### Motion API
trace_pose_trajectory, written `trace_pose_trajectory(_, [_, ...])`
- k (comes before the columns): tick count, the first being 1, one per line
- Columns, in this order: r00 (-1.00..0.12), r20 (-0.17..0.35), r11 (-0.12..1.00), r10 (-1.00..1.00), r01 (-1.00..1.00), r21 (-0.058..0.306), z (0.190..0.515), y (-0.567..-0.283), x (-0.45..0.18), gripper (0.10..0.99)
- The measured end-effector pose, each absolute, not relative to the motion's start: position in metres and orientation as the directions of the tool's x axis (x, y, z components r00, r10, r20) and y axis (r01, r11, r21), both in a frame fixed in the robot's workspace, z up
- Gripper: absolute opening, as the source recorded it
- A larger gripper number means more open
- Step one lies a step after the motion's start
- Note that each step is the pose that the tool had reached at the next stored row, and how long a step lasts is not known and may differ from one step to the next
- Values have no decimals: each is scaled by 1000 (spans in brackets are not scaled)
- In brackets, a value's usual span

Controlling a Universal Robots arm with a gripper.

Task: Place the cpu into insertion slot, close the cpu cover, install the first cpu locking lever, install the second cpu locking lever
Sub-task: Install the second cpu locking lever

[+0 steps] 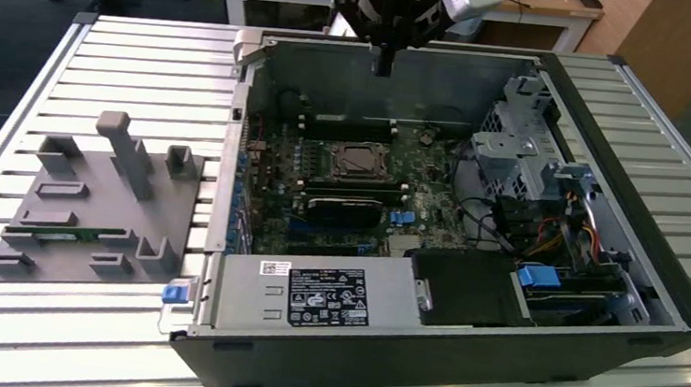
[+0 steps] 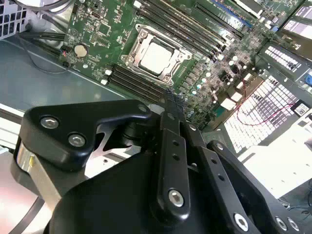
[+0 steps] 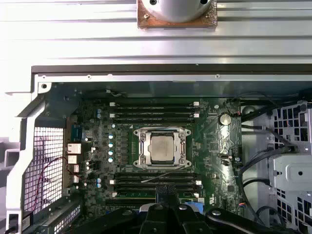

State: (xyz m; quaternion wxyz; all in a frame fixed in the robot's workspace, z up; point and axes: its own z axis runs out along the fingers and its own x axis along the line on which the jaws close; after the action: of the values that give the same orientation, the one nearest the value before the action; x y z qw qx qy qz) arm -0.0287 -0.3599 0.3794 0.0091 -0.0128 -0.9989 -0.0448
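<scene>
An open computer case (image 1: 432, 351) is lying on a slatted metal table (image 1: 145, 54), with its green motherboard (image 1: 319, 201) facing up. Near the middle of that motherboard, the insertion slot (image 3: 163, 147) is showing as a square silver frame. The cpu (image 3: 163, 148) is sitting inside the slot, its dull silver top visible in both wrist views (image 2: 157, 56). The cpu cover (image 3: 144, 148) is lying closed around the chip, framing it on all 4 sides. A thin locking lever (image 3: 163, 173) is resting at a slant just beside the slot's edge, on the side nearest the gripper.

The black gripper (image 1: 383, 63) is hanging above the case's far wall, well apart from the slot and holding nothing. Its fingers (image 2: 171, 105) are pressed together into 1 narrow tip, as the second wrist view shows.

Beside the case, on the exterior view's left, a grey fixture tray (image 1: 93, 218) is sitting on the table.
</scene>
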Motion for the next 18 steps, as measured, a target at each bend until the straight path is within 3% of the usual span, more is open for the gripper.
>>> trace_pose_trajectory(18, [-999,20,996,25,26,89,369,-360,-29,106])
